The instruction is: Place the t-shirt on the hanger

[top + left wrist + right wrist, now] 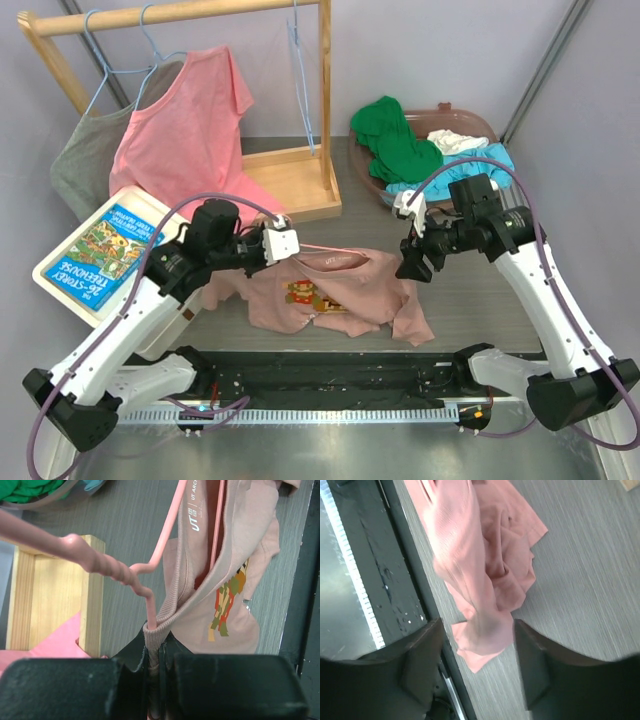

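The mauve-pink t-shirt [335,295] lies crumpled on the table, its pixel print facing up. My left gripper [285,241] is shut on the ribbed collar together with the salmon-pink hanger [335,247]. In the left wrist view the gripper [155,655] pinches the collar and wire; the hanger [165,535] has one arm inside the neck opening of the t-shirt [235,580], and its twisted neck and hook stick out to the left. My right gripper [412,262] is open over the shirt's right sleeve. In the right wrist view the gripper [479,645] has sleeve fabric [480,625] between its wide-apart fingers.
A wooden rack [300,175] at the back left carries a coral-pink shirt [185,120], a grey shirt [90,150] and a light blue hanger [305,90]. A brown basket [470,120] of green and blue clothes stands back right. A book [100,250] lies at left. A black mat [330,370] lines the near edge.
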Robot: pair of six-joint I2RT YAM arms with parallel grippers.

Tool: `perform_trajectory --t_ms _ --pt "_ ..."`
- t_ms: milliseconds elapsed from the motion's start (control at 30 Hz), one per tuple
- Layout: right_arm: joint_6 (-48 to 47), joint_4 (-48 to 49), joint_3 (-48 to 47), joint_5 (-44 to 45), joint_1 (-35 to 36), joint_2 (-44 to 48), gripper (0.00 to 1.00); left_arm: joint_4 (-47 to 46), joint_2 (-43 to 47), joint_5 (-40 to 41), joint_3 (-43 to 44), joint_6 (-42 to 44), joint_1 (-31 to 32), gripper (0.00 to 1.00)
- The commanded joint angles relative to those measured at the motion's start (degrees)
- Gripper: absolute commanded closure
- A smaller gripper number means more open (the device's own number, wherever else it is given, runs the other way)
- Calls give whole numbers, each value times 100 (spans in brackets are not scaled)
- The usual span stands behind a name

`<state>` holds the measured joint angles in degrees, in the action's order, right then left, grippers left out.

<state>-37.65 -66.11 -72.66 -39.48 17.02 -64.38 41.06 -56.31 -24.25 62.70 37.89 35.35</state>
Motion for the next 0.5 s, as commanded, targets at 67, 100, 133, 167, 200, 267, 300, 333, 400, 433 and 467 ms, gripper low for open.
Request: perform_trajectory --t_ms 67,100,133,167,200,267,300,333,400,433,467 --pt "-489 89 -485 -463 -5 -31 28 -168 -230 -282 410 -1 86 100" --pt "-489 159 -494 -533 64 -39 31 -160 -274 -308 462 -10 94 100" --pt "-489 168 -512 -551 100 -92 36 -168 -310 -308 489 -18 112 100" --pt "-489 177 -538 -560 161 -136 39 -168 -353 -308 533 -10 147 100" --pt "-506 160 -547 -517 284 -171 41 -203 -380 -308 542 -36 156 100" --pt "-542 168 -512 -420 434 -242 46 -239 -424 -317 577 -62 174 100" --pt "-637 194 -486 -350 582 -250 48 -256 -433 -335 594 -62 182 100" --pt "-665 238 -451 -271 671 -251 48 -265 -442 -361 595 -71 191 100" --pt "-630 518 -345 -60 872 -242 55 -265 -468 -405 621 -71 226 100" --pt "-621 589 -319 36 1030 -250 59 -274 -468 -440 630 -89 235 100" --pt "-586 677 -327 55 1101 -294 63 -291 -477 -449 656 -115 270 100"
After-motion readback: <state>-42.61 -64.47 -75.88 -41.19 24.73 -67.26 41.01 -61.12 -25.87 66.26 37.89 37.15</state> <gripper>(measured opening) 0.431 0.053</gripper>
